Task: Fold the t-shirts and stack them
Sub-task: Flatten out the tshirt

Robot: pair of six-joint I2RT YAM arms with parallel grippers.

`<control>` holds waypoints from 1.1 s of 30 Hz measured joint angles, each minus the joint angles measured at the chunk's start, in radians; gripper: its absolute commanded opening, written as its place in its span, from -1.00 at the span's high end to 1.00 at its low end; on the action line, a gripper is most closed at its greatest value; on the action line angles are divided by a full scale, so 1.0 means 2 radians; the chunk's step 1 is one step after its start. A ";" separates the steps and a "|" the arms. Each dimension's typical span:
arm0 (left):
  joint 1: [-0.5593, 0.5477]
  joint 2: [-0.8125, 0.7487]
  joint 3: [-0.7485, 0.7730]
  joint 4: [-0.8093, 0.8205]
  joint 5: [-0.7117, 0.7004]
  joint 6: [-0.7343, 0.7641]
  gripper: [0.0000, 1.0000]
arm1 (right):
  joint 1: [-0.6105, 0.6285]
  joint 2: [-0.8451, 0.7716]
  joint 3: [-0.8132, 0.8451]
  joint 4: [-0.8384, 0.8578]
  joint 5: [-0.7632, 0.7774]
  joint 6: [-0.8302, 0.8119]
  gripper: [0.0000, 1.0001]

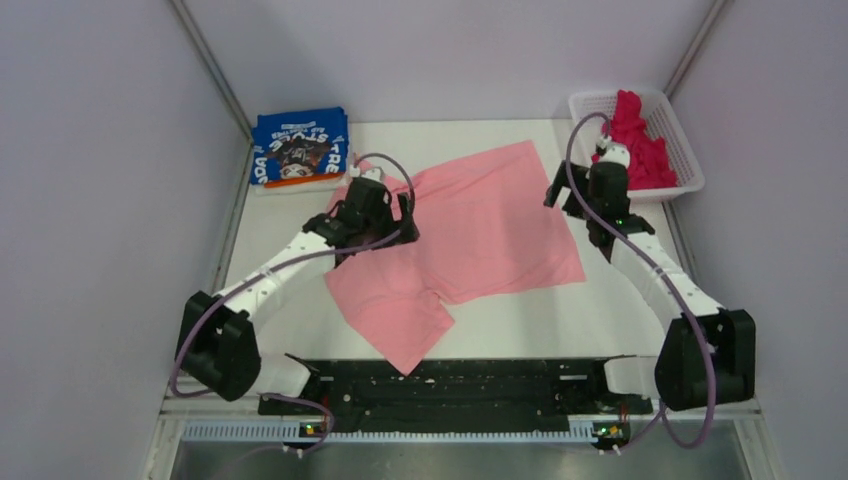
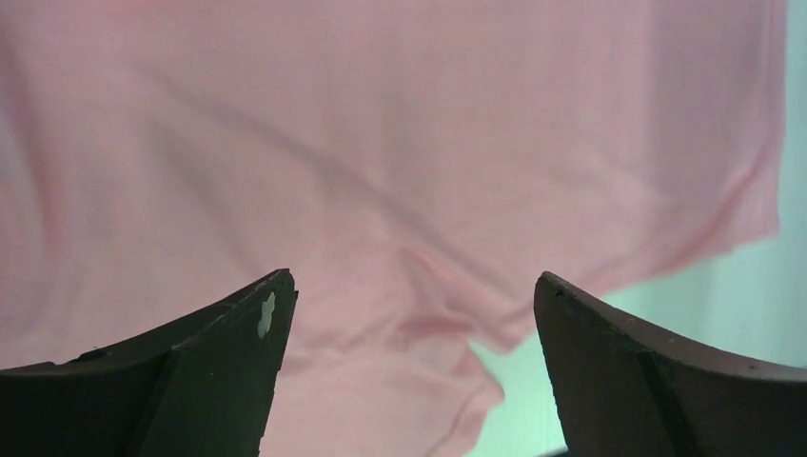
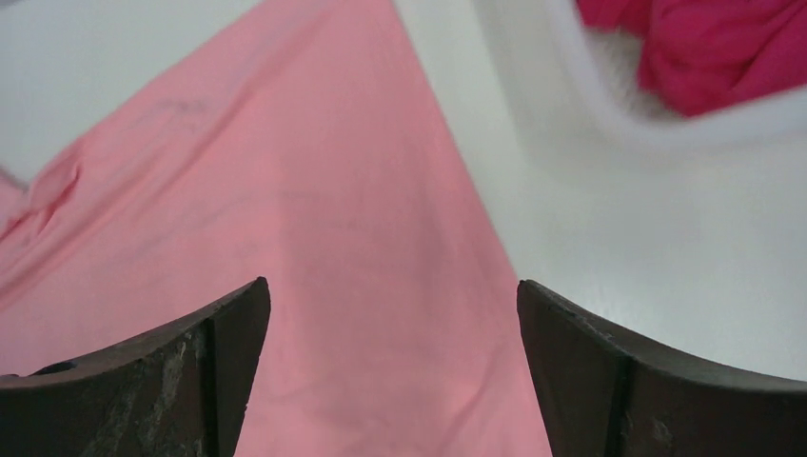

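pink shirt (image 1: 480,230) lying spread on bench (image 1: 600,320), left pincer (image 2: 414,286) hovering released over its left side, right pincer (image 3: 392,290) hovering released at its right edge, blue shirt (image 1: 298,148) sitting folded far-left, magenta shirt (image 1: 640,145) in basket (image 1: 686,140)

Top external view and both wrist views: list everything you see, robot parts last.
pink t-shirt: one, light pink, spread out mid-table
blue t-shirt: one, blue with white lettering, folded, far left corner
magenta t-shirt: one, magenta, bunched in the basket
basket: one, white mesh, far right corner
table: one, white, under everything
left end effector: one, black, open above the pink t-shirt
right end effector: one, black, open above the pink t-shirt's right edge
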 measured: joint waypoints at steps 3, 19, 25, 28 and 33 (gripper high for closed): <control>-0.051 -0.039 -0.055 0.008 0.014 -0.013 -0.98 | 0.002 -0.046 -0.087 0.001 -0.056 0.047 -0.97; 0.055 0.113 -0.065 0.071 0.062 -0.038 -0.98 | 0.120 0.054 -0.168 0.061 -0.112 0.136 -0.97; 0.114 0.240 0.089 0.075 0.123 -0.024 -0.98 | 0.120 0.102 -0.131 0.084 -0.077 0.141 -0.97; 0.121 0.271 0.136 0.067 0.126 -0.010 -0.98 | 0.120 0.128 -0.105 0.087 -0.066 0.140 -0.97; 0.116 0.248 0.122 0.040 0.127 0.016 -0.98 | 0.120 0.135 -0.076 0.058 -0.038 0.129 -0.97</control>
